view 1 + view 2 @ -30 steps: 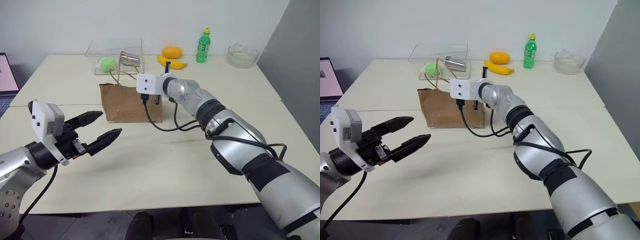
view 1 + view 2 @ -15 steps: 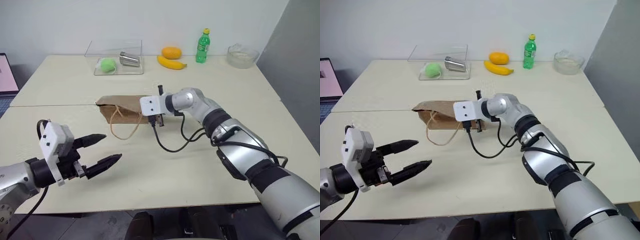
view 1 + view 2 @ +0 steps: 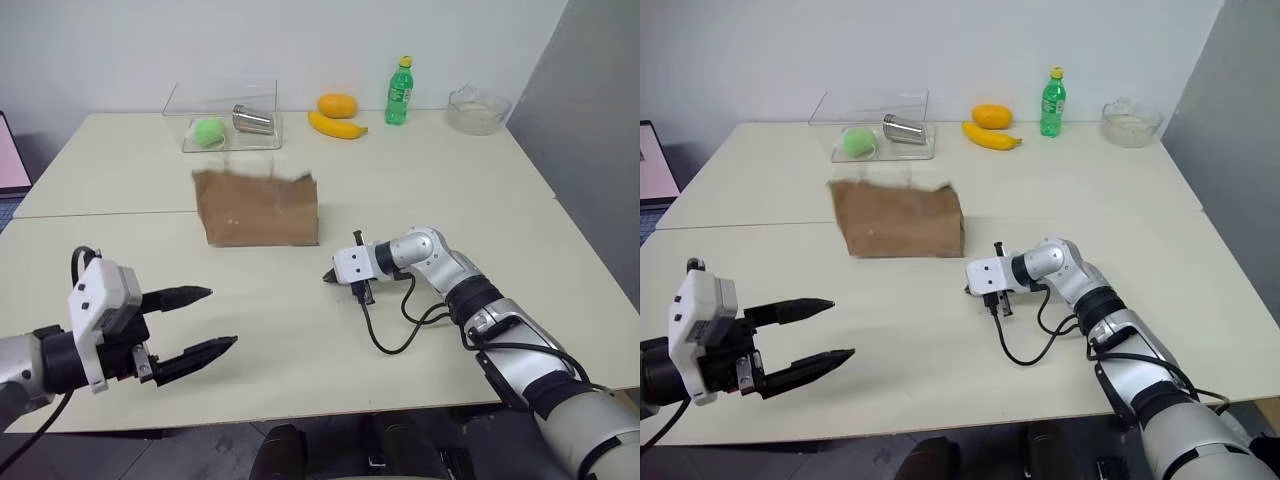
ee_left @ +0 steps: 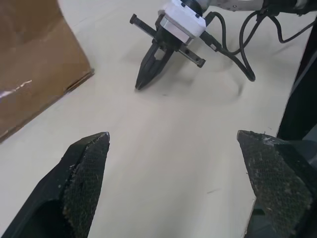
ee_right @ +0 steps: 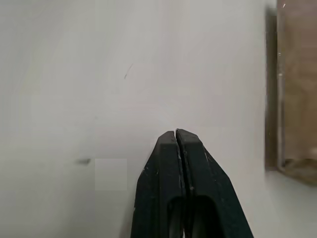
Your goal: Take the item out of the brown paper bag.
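The brown paper bag (image 3: 258, 208) stands upright at the middle of the table, its top edge blurred. The item is hidden. My right gripper (image 3: 330, 277) is shut with nothing in it. It sits low over the table in front of the bag's right corner, apart from the bag and pointing left. In the right wrist view its shut fingertips (image 5: 176, 134) point at bare tabletop with the bag (image 5: 297, 84) off to one side. My left gripper (image 3: 218, 318) hangs open and empty over the table's near left. Between its fingers the left wrist view shows the right gripper (image 4: 142, 83) and the bag's corner (image 4: 34, 59).
At the back stand a clear box (image 3: 222, 118) holding a green ball (image 3: 208, 130) and a metal cup (image 3: 250, 119), an orange fruit (image 3: 337, 104), a banana (image 3: 337, 125), a green bottle (image 3: 399, 91) and a glass bowl (image 3: 478, 108). A black cable (image 3: 395, 330) loops beside the right wrist.
My right gripper left the bag's top edge and dropped to the table in front of it. The bag sagged forward, then stands upright again. My left gripper drew back and lower.
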`<state>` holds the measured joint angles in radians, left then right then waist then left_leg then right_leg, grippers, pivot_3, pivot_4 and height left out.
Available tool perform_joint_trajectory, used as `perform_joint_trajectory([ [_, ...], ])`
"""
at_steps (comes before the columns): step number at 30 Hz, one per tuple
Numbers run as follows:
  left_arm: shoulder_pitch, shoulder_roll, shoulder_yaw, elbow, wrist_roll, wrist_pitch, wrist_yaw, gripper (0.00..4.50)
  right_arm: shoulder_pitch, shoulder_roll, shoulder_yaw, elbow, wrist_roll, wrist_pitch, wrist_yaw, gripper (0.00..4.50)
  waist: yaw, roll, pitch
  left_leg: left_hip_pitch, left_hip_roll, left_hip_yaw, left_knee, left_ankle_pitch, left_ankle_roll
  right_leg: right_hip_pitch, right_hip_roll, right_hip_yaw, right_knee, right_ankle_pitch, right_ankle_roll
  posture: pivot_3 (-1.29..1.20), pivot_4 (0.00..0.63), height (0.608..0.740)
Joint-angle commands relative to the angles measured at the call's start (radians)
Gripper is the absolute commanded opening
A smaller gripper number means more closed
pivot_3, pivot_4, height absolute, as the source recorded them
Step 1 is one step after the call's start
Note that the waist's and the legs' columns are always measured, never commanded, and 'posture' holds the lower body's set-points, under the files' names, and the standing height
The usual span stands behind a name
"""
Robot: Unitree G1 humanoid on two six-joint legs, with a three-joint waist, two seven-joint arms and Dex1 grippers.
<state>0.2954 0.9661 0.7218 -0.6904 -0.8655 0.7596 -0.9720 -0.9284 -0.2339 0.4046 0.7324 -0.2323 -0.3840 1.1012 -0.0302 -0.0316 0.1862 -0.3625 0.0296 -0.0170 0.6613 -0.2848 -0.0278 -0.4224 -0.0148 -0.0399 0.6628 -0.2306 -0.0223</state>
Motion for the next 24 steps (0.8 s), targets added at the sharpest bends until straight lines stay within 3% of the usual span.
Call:
perform_joint_trajectory([
  [1, -0.040, 0.024, -0.013, 0.030, -0.006, -0.006, 0.000, 4.32, 0.016, -0.023, -0.066, -0.167, 0.089, 0.102, 0.013, 0.04, 0.001, 0.000, 0.000, 0.000, 0.000, 0.000, 0.000, 0.000, 0.000, 0.000, 0.000, 0.000, 0.000, 0.000, 0.000, 0.00, 0.150, 0.740],
  [5, -0.069, 0.023, -0.051, 0.042, 0.002, -0.024, -0.010, 4.32, 0.005, -0.015, -0.127, -0.271, 0.151, 0.198, -0.047, 0.04, 0.001, 0.001, 0.000, 0.000, 0.000, 0.001, 0.000, 0.000, 0.000, 0.000, 0.000, 0.000, -0.001, 0.000, 0.000, 0.00, 0.150, 0.740],
  [8, -0.077, 0.013, -0.061, 0.040, 0.001, -0.024, -0.003, 4.32, -0.085, 0.021, -0.173, -0.231, 0.152, 0.221, -0.163, 0.04, -0.002, 0.001, 0.001, 0.000, 0.000, 0.001, 0.000, 0.000, 0.000, 0.000, -0.001, 0.001, -0.001, 0.000, 0.000, 0.00, 0.150, 0.740],
  [14, -0.083, 0.002, -0.074, 0.043, 0.010, -0.029, 0.008, 4.32, -0.418, 0.101, -0.149, 0.253, 0.009, 0.131, -0.516, 0.04, -0.004, 0.001, 0.001, -0.001, 0.000, 0.002, -0.002, 0.000, 0.000, -0.003, 0.001, 0.001, 0.000, 0.000, -0.002, 0.00, 0.150, 0.740],
  [17, -0.091, -0.003, -0.076, 0.045, 0.013, -0.030, 0.022, 4.32, -0.563, 0.162, -0.108, 0.466, -0.080, 0.139, -0.726, 0.04, -0.002, 0.001, 0.000, -0.001, 0.000, 0.002, -0.002, 0.000, 0.000, -0.003, 0.000, 0.001, 0.000, 0.001, -0.010, 0.00, 0.150, 0.740],
  [24, -0.105, -0.005, -0.088, 0.046, 0.024, -0.032, 0.038, 4.32, -0.633, 0.256, 0.059, 0.633, -0.304, 0.198, -0.939, 0.04, -0.001, 0.000, 0.000, -0.003, -0.001, 0.002, -0.003, 0.000, 0.000, -0.003, -0.003, 0.001, -0.002, 0.001, -0.010, 0.00, 0.150, 0.740],
])
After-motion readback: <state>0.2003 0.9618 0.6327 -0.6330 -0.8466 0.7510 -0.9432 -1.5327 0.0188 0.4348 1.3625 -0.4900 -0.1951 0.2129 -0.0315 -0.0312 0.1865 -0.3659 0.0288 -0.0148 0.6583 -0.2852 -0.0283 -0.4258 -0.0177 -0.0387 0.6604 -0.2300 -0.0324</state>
